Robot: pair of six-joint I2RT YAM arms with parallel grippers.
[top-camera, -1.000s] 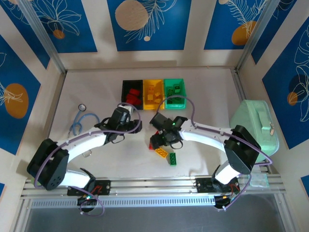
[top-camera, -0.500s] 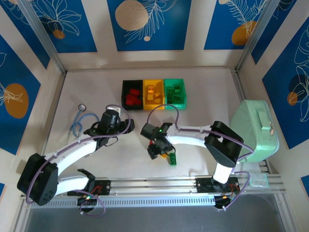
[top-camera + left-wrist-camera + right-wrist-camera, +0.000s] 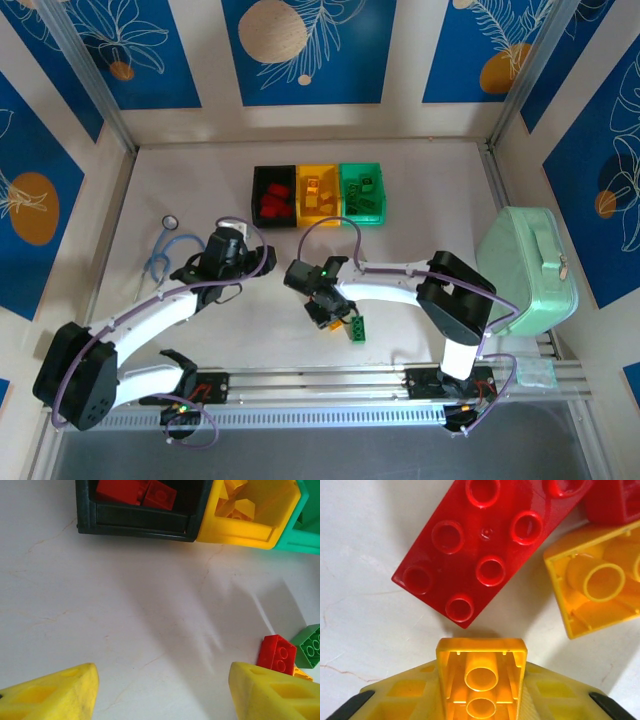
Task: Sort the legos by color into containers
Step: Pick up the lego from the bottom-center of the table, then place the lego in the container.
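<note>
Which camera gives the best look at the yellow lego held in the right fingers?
The right wrist view: the yellow lego sits close up, hollow underside toward the camera, clamped between the right gripper's fingers. In the top external view that gripper covers it. The left wrist view catches the neighbouring red lego and green lego.

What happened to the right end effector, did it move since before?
Yes. In the top view the right end effector went farther from the yellow bin, down the picture and a bit left.
</note>
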